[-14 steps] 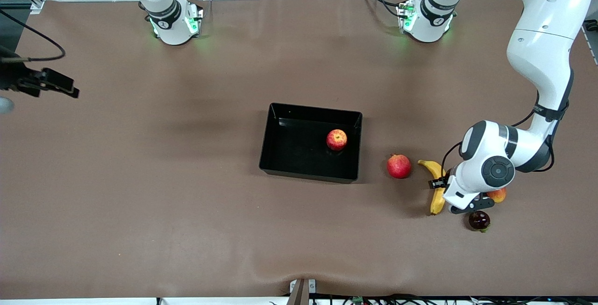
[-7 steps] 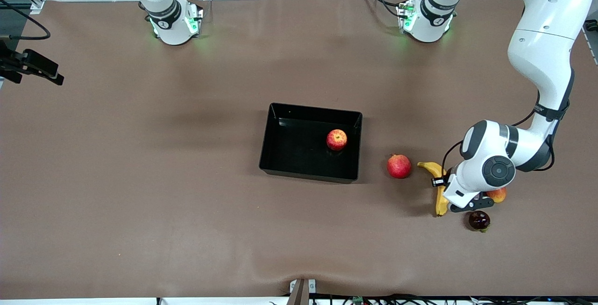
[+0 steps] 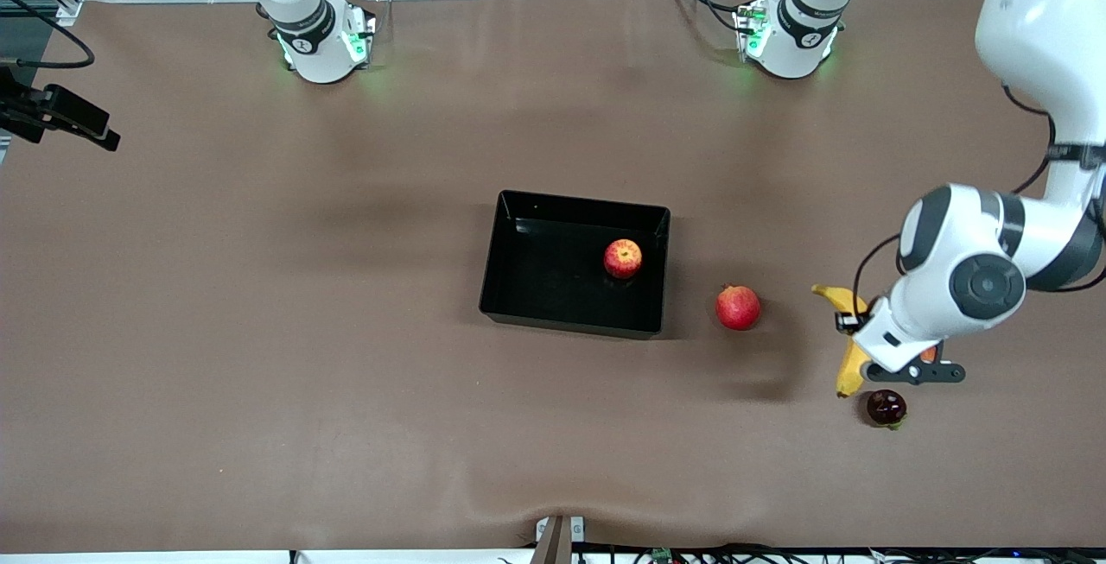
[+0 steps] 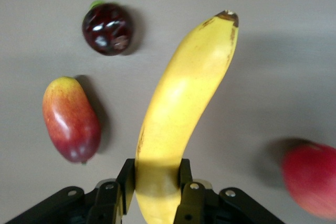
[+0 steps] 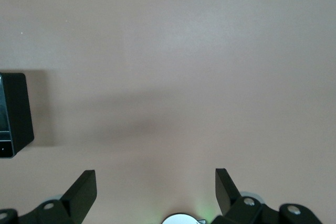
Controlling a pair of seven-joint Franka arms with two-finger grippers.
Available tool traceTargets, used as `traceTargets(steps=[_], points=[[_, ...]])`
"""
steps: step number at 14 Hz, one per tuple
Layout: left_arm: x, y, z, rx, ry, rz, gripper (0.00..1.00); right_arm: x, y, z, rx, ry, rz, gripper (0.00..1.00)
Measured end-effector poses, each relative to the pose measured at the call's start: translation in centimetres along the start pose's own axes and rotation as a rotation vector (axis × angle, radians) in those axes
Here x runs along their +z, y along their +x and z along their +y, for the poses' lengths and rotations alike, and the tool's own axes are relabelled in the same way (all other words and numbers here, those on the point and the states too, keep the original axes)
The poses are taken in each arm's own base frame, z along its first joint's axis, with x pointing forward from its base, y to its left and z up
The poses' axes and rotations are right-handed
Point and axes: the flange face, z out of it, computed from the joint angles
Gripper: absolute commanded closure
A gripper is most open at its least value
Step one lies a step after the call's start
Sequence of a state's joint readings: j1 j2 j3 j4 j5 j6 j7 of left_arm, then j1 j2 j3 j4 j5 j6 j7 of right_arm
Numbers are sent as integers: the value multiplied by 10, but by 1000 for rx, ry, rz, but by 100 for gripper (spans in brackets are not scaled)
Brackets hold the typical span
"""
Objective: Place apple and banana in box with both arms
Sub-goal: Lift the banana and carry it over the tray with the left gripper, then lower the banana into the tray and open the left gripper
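Carrying the banana (image 4: 178, 114) to the box (image 3: 510, 262) is my step now: my left gripper (image 4: 157, 195) has its fingers (image 4: 126, 179) clamped on the banana near its middle, so part of its length sticks out ahead of them, over the tabletop (image 3: 259, 331). I should hold the wrist level, travel slowly so it does not pivot, and lower it beside the apple (image 3: 623, 257) already in the box. My right gripper (image 5: 156, 192) waits at its end, fingers spread and empty. The wrist housing hides my grip from the front; the mango (image 4: 71, 119) there is probably the orange sliver.
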State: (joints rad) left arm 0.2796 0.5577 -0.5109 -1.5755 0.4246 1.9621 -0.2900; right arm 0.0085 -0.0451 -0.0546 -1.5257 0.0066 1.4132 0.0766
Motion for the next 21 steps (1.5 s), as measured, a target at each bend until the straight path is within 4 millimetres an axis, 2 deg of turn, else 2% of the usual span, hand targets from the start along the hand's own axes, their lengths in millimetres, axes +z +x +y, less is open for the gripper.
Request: traceTargets(steps=[2, 4, 6, 9, 11, 14, 16, 21], points=[[-43, -13, 54, 58, -21, 39, 100, 0, 0, -3, -6, 0, 0, 0], [-72, -28, 116, 84, -59, 74, 100, 0, -1, -6, -13, 0, 0, 0], [-84, -47, 176, 145, -76, 87, 100, -1, -1, -7, -14, 0, 2, 0], [-89, -78, 269, 244, -95, 93, 100, -3, -1, -7, -14, 0, 7, 0], [-85, -94, 319, 224, -117, 82, 100, -3, -1, -9, -18, 0, 8, 0], [-67, -111, 376, 196, -151, 49, 100, -4, -1, -11, -23, 0, 9, 0], [-50, -115, 399, 182, -155, 39, 100, -4, -1, -11, -24, 0, 9, 0], [2, -123, 442, 170, -108, 77, 100, -4, -1, -11, -25, 0, 9, 0]])
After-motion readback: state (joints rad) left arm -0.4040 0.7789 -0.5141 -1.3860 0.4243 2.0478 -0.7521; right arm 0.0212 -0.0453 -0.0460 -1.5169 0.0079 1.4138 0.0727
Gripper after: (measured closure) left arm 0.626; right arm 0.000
